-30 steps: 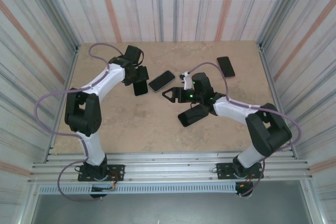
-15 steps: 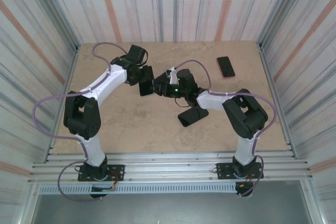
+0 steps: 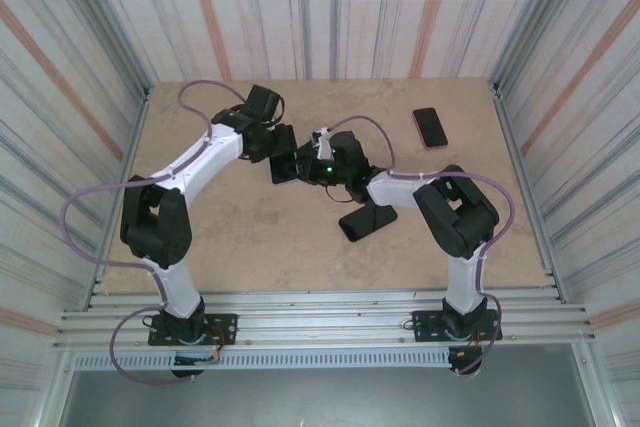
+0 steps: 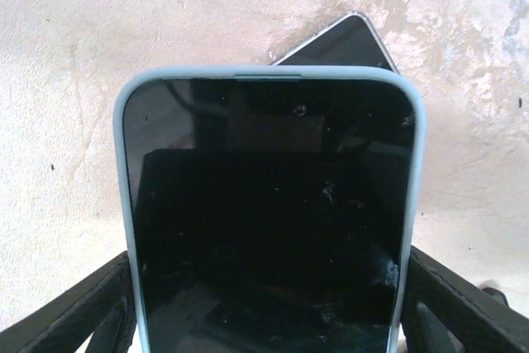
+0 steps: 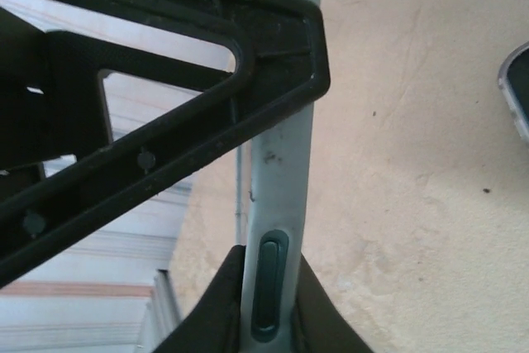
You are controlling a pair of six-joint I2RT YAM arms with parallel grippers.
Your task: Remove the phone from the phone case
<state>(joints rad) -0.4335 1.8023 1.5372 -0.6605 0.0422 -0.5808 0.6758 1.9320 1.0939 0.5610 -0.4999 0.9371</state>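
A dark-screened phone [image 4: 269,221] sits in a light blue case [image 4: 264,73]. My left gripper [image 4: 271,307] is shut on it, one black finger against each long side. From above, that gripper [image 3: 279,160] holds the phone over the table's far middle. My right gripper [image 3: 309,163] meets it from the right. Its two pads [image 5: 221,303] pinch the case's pale edge [image 5: 281,163] on either side of the side button [image 5: 268,287]. The left gripper's black finger frame [image 5: 165,130] crosses the upper left of the right wrist view.
A bare phone [image 4: 345,43] lies on the table just behind the held one; its corner [image 5: 517,93] shows at the right. A black phone [image 3: 367,220] lies near the middle and a red-edged phone [image 3: 431,127] at the far right. Corrugated walls ring the tan table [image 3: 250,247].
My right arm swung left across the table from beside the black phone to the held phone and closed on the case's edge. My left gripper shifted slightly right with the phone.
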